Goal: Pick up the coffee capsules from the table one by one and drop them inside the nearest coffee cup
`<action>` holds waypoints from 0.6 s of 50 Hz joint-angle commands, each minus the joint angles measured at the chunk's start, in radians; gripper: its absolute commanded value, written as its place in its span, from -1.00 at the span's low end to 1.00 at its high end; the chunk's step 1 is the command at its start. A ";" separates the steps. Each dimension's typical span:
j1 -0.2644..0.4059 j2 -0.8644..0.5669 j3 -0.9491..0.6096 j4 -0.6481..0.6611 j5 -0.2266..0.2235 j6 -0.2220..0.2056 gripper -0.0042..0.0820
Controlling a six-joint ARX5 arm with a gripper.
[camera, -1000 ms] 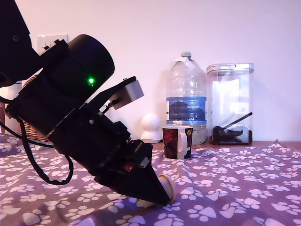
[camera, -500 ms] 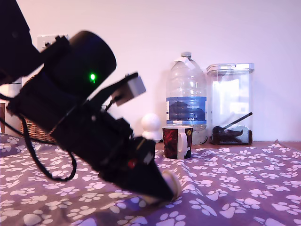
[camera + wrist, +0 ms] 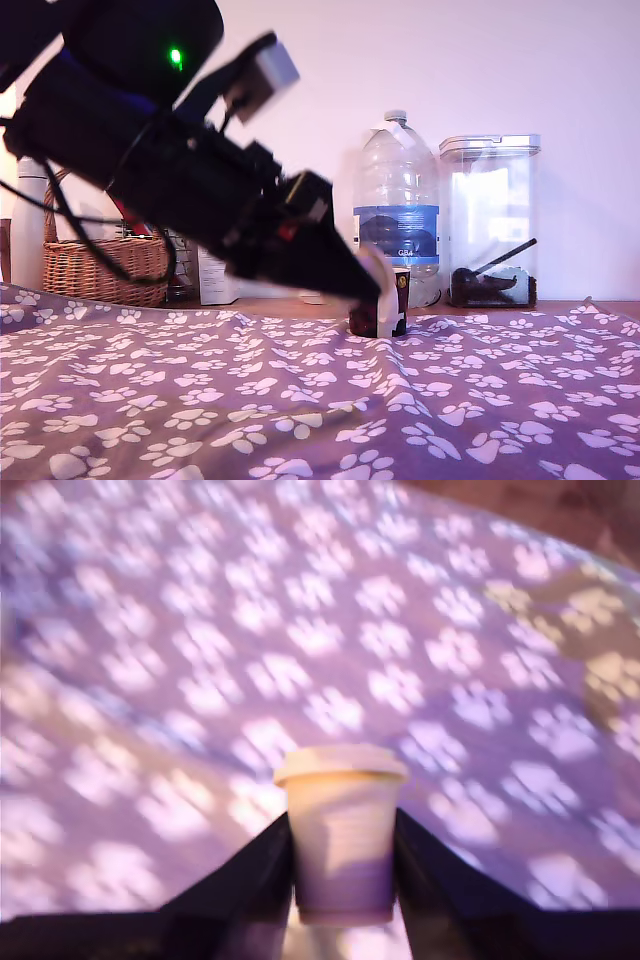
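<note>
A cream-beige coffee capsule point(image 3: 340, 835) is clamped between my two black fingers point(image 3: 250, 875), its flared rim pointing away from the wrist camera. In the exterior view my gripper point(image 3: 372, 280) is shut on the capsule point(image 3: 378, 268) and hangs in the air above the purple paw-print table point(image 3: 300, 400). The gripper tip sits just in front of the dark floral coffee cup point(image 3: 385, 312), covering its upper part and left side. The image is motion-blurred.
Behind the cup stand a big clear water bottle point(image 3: 397, 205) and a clear lidded container point(image 3: 491, 220). A wicker basket point(image 3: 95, 270) and a white box point(image 3: 215, 275) are at the back on the exterior view's left.
My arm has lifted from the cloth and swung up and toward the cup, carrying the capsule. The white round-headed figure is now hidden behind the arm.
</note>
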 commanded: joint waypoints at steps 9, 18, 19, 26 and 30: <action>0.074 -0.016 -0.005 0.119 -0.076 0.008 -0.89; 0.148 -0.016 -0.005 0.233 -0.074 0.006 -0.89; 0.154 -0.016 -0.005 0.238 -0.074 0.006 -0.89; 0.189 -0.016 -0.005 0.292 -0.074 0.005 -0.89; 0.204 -0.016 -0.005 0.313 -0.074 0.006 -0.89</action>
